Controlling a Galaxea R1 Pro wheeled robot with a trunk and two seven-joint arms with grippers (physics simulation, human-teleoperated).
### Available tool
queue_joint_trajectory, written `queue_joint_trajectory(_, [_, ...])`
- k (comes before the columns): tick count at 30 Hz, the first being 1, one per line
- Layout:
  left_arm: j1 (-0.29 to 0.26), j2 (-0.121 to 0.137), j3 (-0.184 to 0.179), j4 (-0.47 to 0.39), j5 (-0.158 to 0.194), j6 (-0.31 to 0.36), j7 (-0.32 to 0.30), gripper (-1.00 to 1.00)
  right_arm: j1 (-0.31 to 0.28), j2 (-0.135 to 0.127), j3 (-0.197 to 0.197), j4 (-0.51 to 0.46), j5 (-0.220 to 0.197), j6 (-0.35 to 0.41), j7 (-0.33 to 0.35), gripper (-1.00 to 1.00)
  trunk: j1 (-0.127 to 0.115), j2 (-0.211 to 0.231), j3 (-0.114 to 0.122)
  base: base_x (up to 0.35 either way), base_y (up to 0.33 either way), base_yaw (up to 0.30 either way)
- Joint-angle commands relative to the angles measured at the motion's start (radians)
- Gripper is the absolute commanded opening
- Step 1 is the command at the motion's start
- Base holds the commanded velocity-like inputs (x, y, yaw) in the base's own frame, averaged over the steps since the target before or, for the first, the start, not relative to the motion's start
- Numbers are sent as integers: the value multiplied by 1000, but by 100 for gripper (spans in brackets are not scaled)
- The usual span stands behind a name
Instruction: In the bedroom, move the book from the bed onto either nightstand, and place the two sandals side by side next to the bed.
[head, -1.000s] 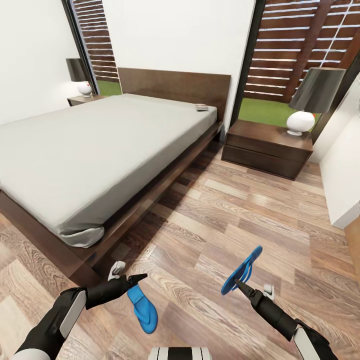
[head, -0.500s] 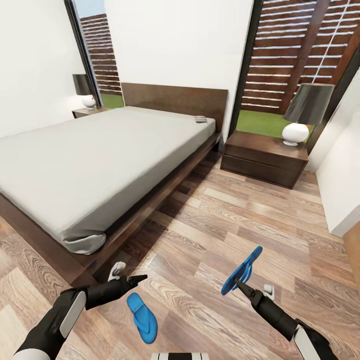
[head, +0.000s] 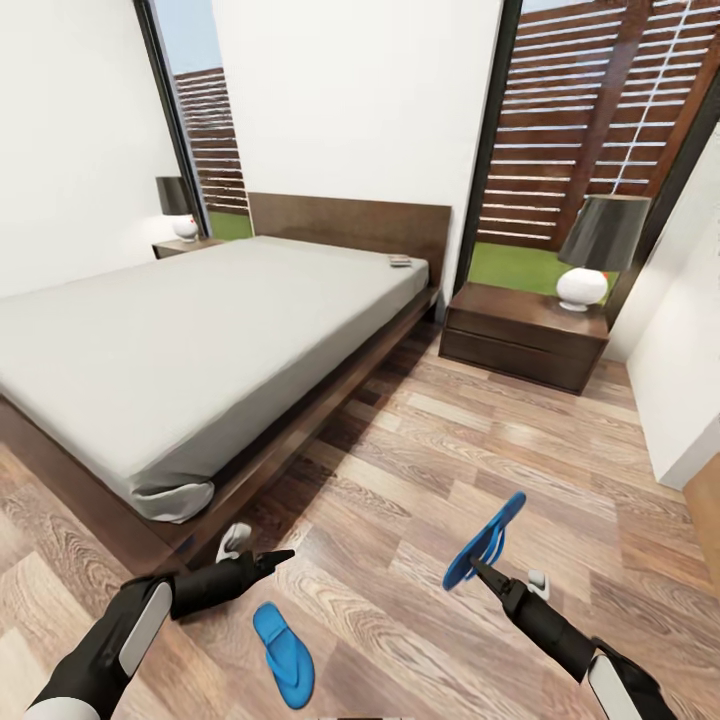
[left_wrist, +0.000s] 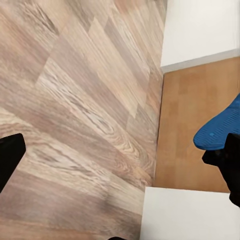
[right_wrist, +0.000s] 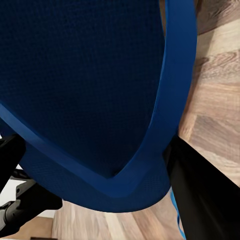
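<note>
My right gripper (head: 474, 567) is shut on the toe end of one blue sandal (head: 486, 538), holding it tilted above the wood floor; in the right wrist view its sole (right_wrist: 95, 95) is pinched between the dark fingers (right_wrist: 200, 190). The other sandal (head: 283, 655) lies flat on the floor, just below my left gripper (head: 274, 556), which is open and holds nothing. The bed (head: 150, 340) stretches along the left. The book (head: 401, 262) lies on the mattress near the headboard. One nightstand (head: 522, 335) stands right of the bed, the other (head: 182, 245) beyond its far side.
Each nightstand bears a lamp, one (head: 592, 255) at the right and one (head: 180, 205) far left. A white wall corner (head: 685, 400) juts in at the right. Open wood floor (head: 450, 440) lies between the bed and the right nightstand.
The whole view has shifted, so the bed and nightstands look farther off and the floor sandal lower. Both arms and the held sandal keep their pose.
</note>
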Motion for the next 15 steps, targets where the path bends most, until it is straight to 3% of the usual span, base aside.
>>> queue_joint_trajectory(1, [0,0,1,0,2,6,-1,100,0,0,0,1,-6,10,4,-100,-1,0,3,0,0,0])
queue_joint_trajectory(15, [0,0,2,0,2,6,-1,100,0,1,0,2,2,7,-1,-100,-7,3,57,0,0,0])
